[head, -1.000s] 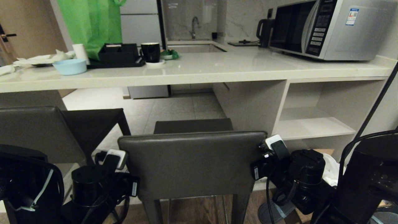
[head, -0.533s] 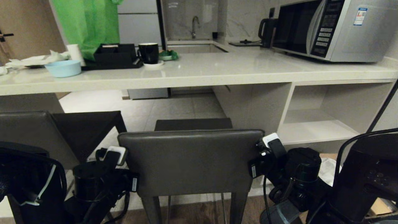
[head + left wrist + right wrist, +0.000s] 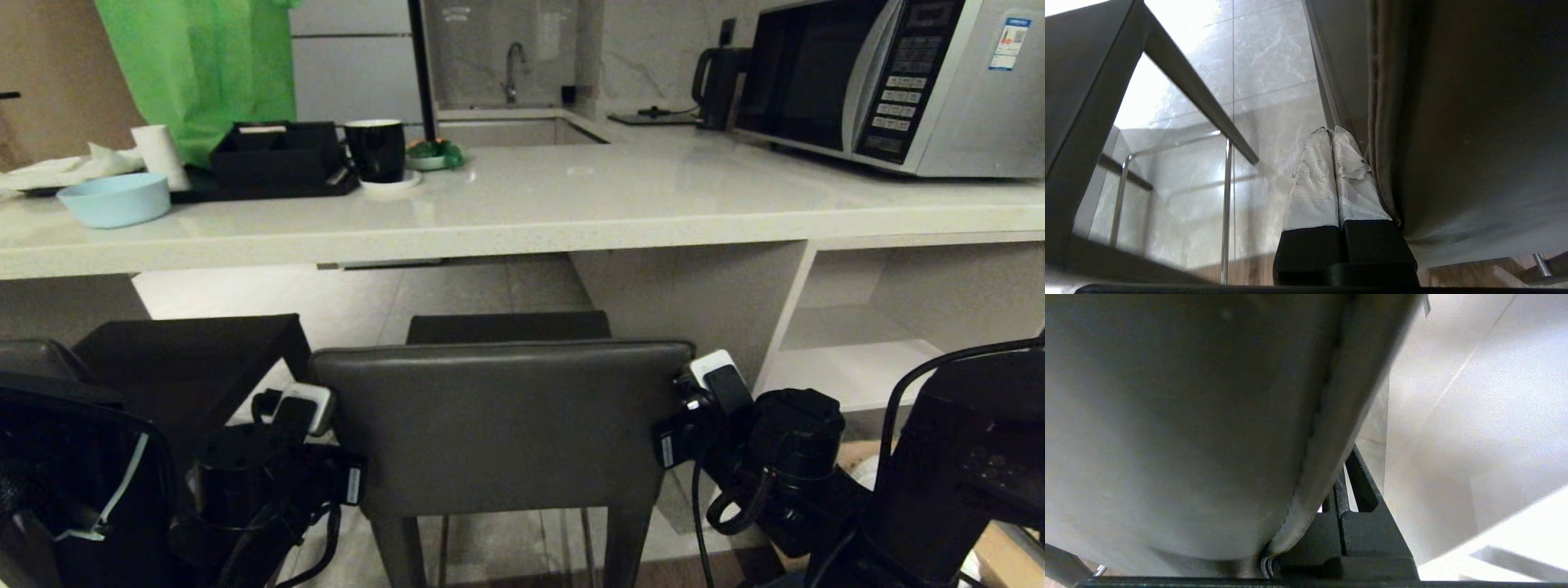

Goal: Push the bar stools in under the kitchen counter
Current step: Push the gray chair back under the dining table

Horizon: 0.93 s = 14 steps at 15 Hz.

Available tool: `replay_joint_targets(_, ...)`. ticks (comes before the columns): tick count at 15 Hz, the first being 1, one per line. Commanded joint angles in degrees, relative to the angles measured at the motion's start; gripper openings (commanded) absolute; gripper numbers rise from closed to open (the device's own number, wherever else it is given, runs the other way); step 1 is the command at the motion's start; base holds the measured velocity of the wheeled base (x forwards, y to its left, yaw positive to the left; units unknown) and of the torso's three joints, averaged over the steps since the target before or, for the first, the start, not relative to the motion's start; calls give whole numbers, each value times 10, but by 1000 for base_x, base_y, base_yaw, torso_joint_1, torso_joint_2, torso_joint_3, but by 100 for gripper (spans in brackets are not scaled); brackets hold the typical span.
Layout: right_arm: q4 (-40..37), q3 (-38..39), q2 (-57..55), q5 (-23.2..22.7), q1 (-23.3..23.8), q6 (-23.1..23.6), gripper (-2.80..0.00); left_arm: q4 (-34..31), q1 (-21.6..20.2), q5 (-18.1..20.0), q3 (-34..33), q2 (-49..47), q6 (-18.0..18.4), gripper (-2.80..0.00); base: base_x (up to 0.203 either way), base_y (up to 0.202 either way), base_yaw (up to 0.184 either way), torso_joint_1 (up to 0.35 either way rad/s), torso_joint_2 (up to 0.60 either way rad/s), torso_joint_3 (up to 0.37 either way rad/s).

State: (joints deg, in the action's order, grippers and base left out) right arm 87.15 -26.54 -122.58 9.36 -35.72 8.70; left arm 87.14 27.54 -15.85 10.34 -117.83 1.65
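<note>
Kitchen counter (image 3: 522, 224) runs ahead of both hands. Left hand (image 3: 1333, 134) and right hand (image 3: 1340, 486), fingers pressed together, flank a stool (image 3: 502, 425) backrest, touching its edges. Beyond the left hand sits another stool (image 3: 184, 367).

Beyond my reach I see pale glossy floor tiles (image 3: 457, 286) giving way to a strip of wood flooring (image 3: 522, 576), a marble-veined back wall (image 3: 645, 49) with a sink tap (image 3: 512, 69), a silver microwave (image 3: 898, 82), a black kettle (image 3: 718, 77) and a green bag (image 3: 196, 65).
</note>
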Motion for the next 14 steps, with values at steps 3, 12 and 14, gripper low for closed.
replay_joint_targets(3, 5, 3, 3, 0, -4, 1, -280, 5, 2, -1, -5, 3, 0, -280, 189, 0, 3, 5, 1, 3)
replay_joint_targets(12, 5, 33, 42, 0, 20, -11, -280, 5, 10, -8, -28, 74, -2, -280, 83, 0, 0, 1, 2, 1)
replay_joint_targets(14, 5, 58, 54, -6, 78, -18, -280, 5, -37, -7, -64, 79, -2, -280, 0, 0, 0, 0, 0, 0)
